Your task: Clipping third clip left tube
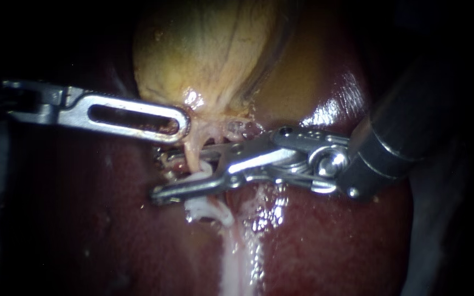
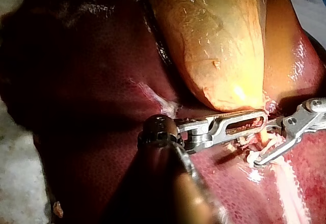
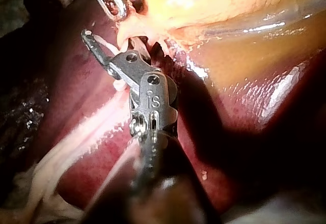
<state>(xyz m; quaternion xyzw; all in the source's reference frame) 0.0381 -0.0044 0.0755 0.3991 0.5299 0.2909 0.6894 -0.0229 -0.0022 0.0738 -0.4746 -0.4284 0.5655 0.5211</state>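
Endoscope view. My left instrument (image 1: 182,123) entered from 9 o'clock. Its jaws were closed on the lower edge of the gallbladder (image 1: 209,49), which filled the 12 o'clock part of the field. The liver (image 1: 83,219) lay under everything else.

My right instrument (image 1: 163,174) entered from 2 o'clock, and its jaws pointed toward 9 o'clock. The jaws stood apart with a clear gap between them. One jaw lay on the 12 o'clock side of the left tube (image 1: 194,161) and the other on its 6 o'clock side. The tube crossed the gap nearer the tips than the hinge. I could not confirm that both jaws touched the tube, so I recorded them as apart and straddling it, not clamped.

The left tube ran from the gallbladder edge toward 6 o'clock and lay slightly to the 8 o'clock side of the field's centre. The left instrument's tip sat just at 11 o'clock of the tube.

Right wrist view. The pale tube passed beside the forward jaw, which reached beyond it.
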